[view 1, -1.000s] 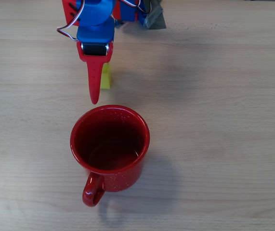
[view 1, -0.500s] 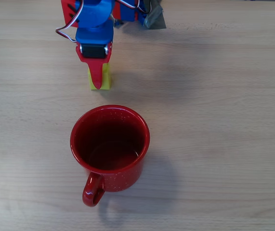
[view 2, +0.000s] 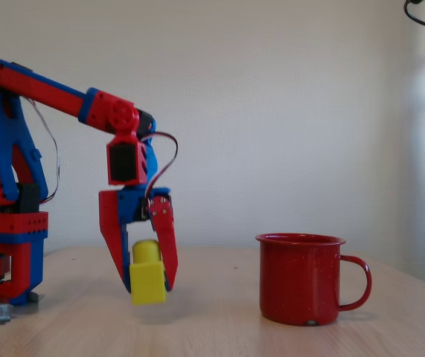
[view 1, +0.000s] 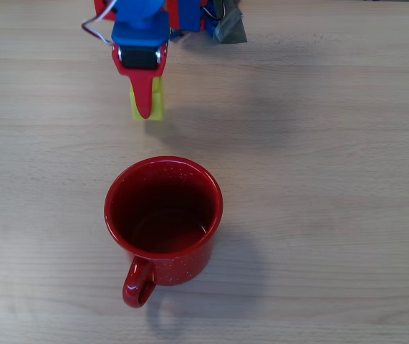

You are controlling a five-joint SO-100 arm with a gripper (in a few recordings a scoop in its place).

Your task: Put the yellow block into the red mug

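The yellow block [view 2: 148,281] hangs a little above the wooden table, stud up, pinched between the red fingers of my gripper [view 2: 147,282]. From overhead the block [view 1: 154,104] peeks out on both sides of a red finger [view 1: 142,97], near the top of the picture. The red mug [view 1: 163,215] stands upright below it in the overhead view, its dark inside showing nothing in it, handle toward the bottom edge. In the fixed view the mug [view 2: 301,279] sits well to the right of the gripper, handle pointing right.
The arm's red and blue base [view 2: 7,253] stands at the left in the fixed view. A grey piece [view 1: 229,25] lies by the base at the top of the overhead view. The wooden table [view 1: 319,179] spreads wide to the right.
The gripper has closed on the yellow block and lifted it off the table, drawing back toward the base. The mug has not moved.
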